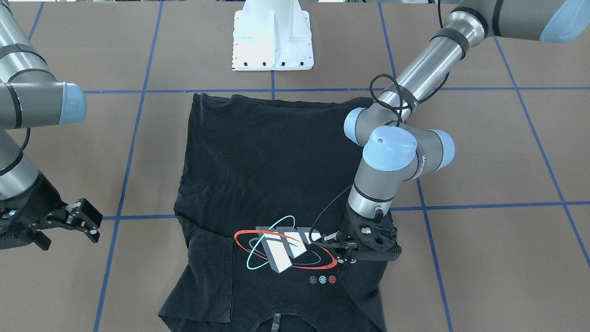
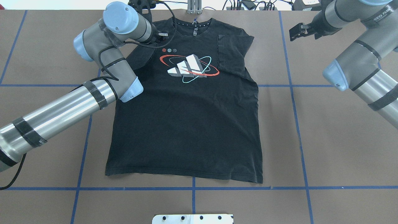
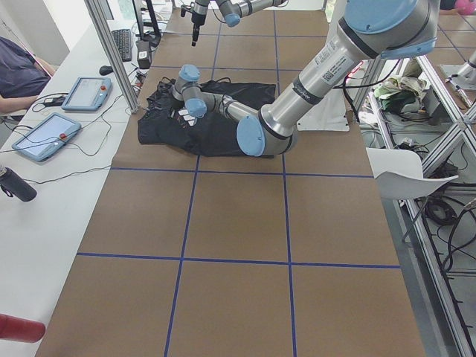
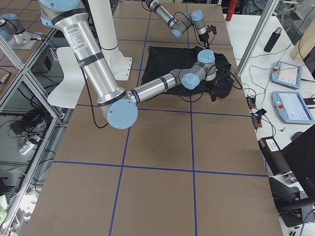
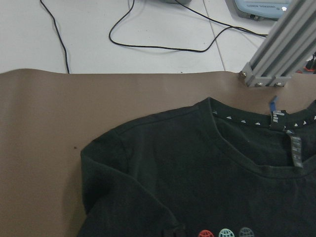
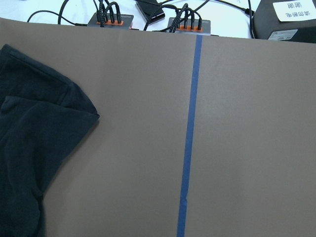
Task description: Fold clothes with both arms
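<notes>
The black T-shirt (image 1: 258, 161) (image 2: 186, 130) lies flat on the brown table with its print (image 2: 189, 67) facing up and both sleeves folded inward. My left gripper (image 1: 338, 250) hovers low over the shirt beside the print, near the folded sleeve. Its fingers are nearly closed with a fold of cloth between them. The left wrist view looks down on the collar and shoulder (image 5: 197, 163). My right gripper (image 1: 85, 223) (image 2: 297, 31) hangs open above bare table, well off the shirt's other side. The right wrist view catches the other folded sleeve's edge (image 6: 44, 128).
The white pedestal base (image 1: 273, 41) stands at the robot's side of the table. Blue tape lines (image 2: 192, 188) grid the surface. Beyond the collar edge are an aluminium post (image 5: 281, 49), cables and a tablet. A person sits by tablets (image 3: 37, 134) at the side desk.
</notes>
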### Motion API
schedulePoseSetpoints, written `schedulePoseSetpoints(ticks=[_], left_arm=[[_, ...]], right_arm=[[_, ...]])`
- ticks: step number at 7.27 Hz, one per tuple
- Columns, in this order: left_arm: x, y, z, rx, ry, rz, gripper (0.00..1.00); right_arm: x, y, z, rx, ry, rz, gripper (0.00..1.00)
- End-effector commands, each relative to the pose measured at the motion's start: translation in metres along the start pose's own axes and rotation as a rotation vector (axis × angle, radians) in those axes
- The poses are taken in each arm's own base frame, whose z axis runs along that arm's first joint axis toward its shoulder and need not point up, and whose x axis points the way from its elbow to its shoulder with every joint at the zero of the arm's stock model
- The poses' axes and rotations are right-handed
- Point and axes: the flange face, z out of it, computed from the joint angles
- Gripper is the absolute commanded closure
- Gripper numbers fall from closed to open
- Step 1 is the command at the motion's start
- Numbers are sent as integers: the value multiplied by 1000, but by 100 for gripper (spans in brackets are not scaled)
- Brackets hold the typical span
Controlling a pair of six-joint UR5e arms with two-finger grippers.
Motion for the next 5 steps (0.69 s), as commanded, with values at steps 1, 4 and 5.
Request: schedulePoseSetpoints(ticks=[1, 4, 5], left_arm=[[7, -8, 11, -5, -28, -20, 100], [1, -28, -1, 21, -15, -20, 1], [20, -31, -25, 40, 40, 14, 0]], right_arm=[[-1, 0, 1, -1, -1, 0, 0], [-4, -2, -1, 1, -5, -2, 0], [-7, -3, -4, 5, -11, 8, 0]])
